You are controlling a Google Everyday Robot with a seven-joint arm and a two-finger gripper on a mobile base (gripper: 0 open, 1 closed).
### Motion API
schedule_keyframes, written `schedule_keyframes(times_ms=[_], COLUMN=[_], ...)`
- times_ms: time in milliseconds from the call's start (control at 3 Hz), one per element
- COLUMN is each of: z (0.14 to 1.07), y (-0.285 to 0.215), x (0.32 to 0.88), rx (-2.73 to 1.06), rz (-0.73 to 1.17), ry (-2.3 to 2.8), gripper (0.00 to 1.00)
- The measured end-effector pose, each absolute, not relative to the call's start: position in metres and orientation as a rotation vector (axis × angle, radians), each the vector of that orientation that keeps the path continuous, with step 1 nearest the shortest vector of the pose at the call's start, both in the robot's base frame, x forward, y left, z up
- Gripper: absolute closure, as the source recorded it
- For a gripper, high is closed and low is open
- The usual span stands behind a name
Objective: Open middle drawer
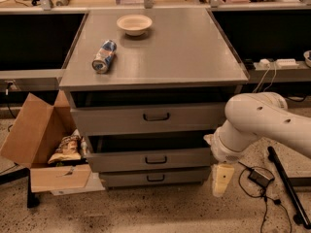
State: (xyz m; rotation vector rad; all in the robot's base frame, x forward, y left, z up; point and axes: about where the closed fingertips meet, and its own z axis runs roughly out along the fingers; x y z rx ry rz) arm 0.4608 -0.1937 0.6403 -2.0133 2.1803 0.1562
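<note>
Wide grey metal middle drawer (121,161): second front below front edge of grey counter (184,52). Likely stiff, fairly heavy, rail-guided; take by small dark loop handle (156,159) at centre. Cream-coloured tool (221,178) hangs below front right corner, beside drawer's right end; open or closed: cannot tell. No writing legible.

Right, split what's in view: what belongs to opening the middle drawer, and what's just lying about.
For the job: middle drawer with its loop handle; hand, low, just right of that drawer.

Lying about: can on its side and bowl, on the cabinet top; cardboard box with snack bags, left; adapter, lower right.
</note>
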Motion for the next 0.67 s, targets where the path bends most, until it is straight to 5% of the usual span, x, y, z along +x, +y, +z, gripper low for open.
schedule_keyframes(times_ms=[667], z=[0.566], y=[-0.21], x=[0.495], rx=[-2.03], rz=[0.172], ry=[2.132], gripper=[0.0])
